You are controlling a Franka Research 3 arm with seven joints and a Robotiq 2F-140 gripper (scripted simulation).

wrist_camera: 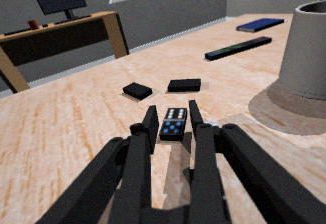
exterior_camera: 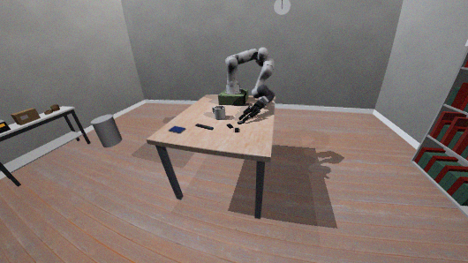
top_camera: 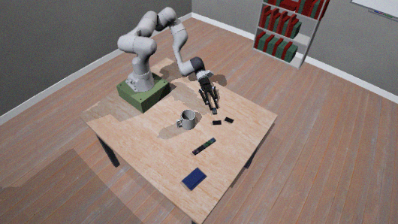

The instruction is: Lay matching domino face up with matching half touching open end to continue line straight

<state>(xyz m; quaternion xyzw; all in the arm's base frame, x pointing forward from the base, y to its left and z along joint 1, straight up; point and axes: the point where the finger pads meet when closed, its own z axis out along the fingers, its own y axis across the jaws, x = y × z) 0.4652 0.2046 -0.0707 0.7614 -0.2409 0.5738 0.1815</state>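
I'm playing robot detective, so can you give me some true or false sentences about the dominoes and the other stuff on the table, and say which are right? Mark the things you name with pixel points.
1. The domino with dots (wrist_camera: 173, 124) has white dots on one half and blue dots on the other. True.
2. The mug (top_camera: 188, 120) (exterior_camera: 219, 112) (wrist_camera: 312, 52) is lying on its side. False: it stands upright.
3. Two plain black dominoes lie apart from the line of dominoes (top_camera: 203, 146) (exterior_camera: 204, 126) (wrist_camera: 239, 48). True.
4. The blue book (top_camera: 194, 179) (exterior_camera: 177, 129) (wrist_camera: 260, 24) is under the mug. False: it lies on the table by itself, beyond the line from the mug.
5. The robot stands on a red block. False: the block (top_camera: 143, 104) (exterior_camera: 232, 98) is green.
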